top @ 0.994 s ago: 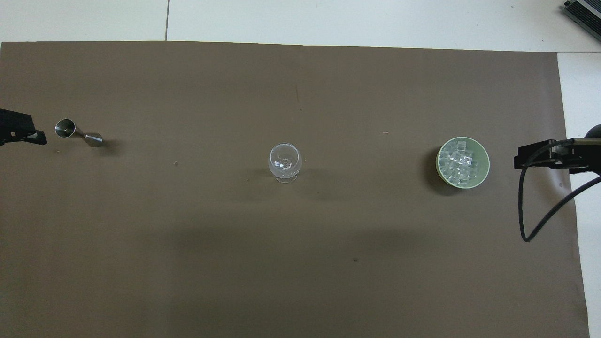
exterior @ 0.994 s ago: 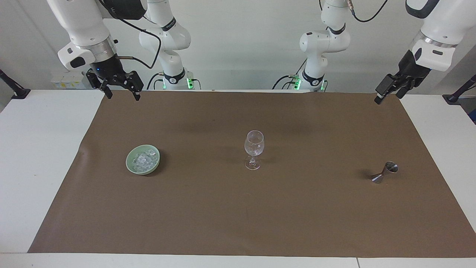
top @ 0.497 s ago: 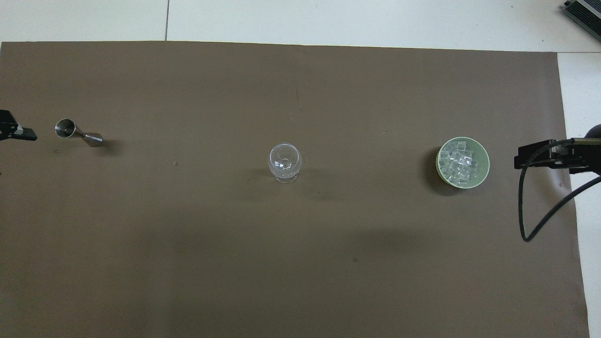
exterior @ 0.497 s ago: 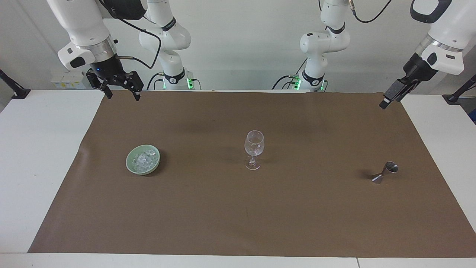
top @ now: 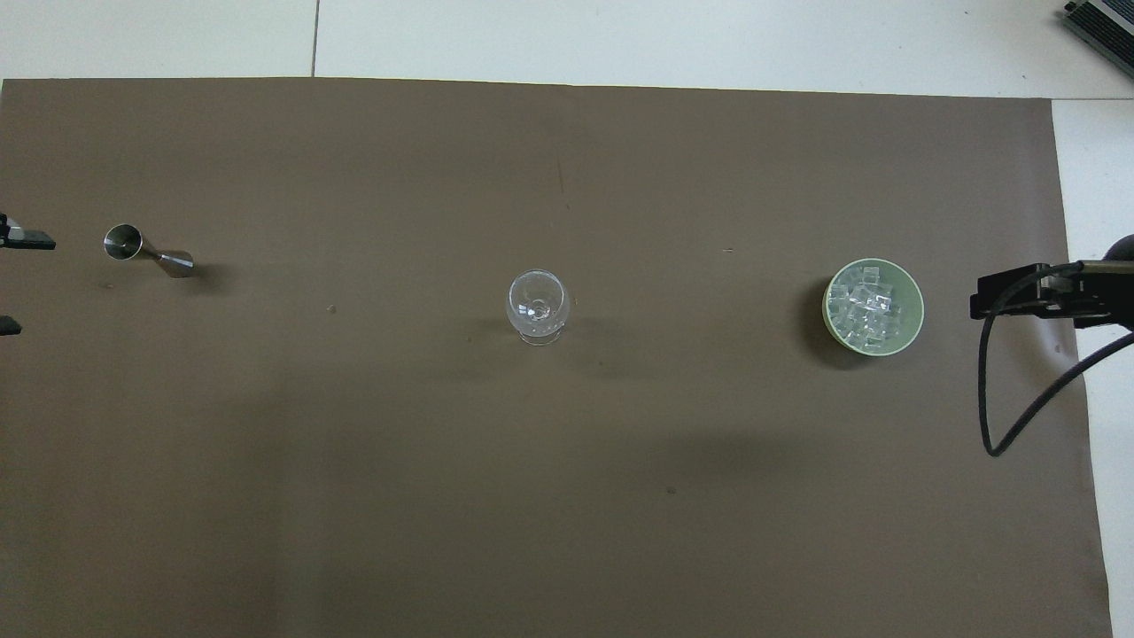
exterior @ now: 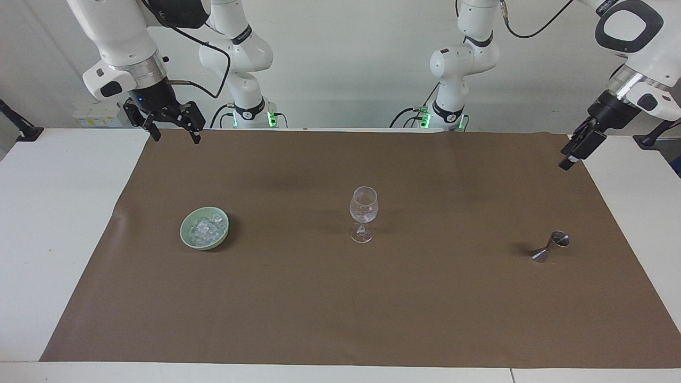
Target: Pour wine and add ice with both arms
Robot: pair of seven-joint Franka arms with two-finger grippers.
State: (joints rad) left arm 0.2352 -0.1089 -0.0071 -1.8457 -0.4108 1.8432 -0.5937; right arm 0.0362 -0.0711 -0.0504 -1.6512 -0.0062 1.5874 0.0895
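Observation:
The ice (exterior: 205, 227) is a heap of clear chunks in a pale green bowl (exterior: 186, 236) on the brown mat, toward the right arm's end; the ice (top: 870, 307) and bowl (top: 916, 301) also show in the overhead view. A clear stemmed glass (exterior: 364, 210) (top: 538, 306) stands upright mid-mat. A small metal jigger (exterior: 550, 247) (top: 146, 252) stands toward the left arm's end. My right gripper (exterior: 176, 135) (top: 992, 299) is open and empty, raised over the mat's edge. My left gripper (exterior: 572, 154) (top: 13, 283) is open and empty, raised over the mat's edge beside the jigger.
The brown mat (exterior: 340, 308) covers most of the white table (exterior: 58, 213). A black cable (top: 992, 399) loops down from the right gripper. Both arm bases (exterior: 250, 114) stand at the table's edge.
My left gripper has swung outward toward its end of the table, come lower and turned, so both fingertips now show apart from above. The right arm has not moved.

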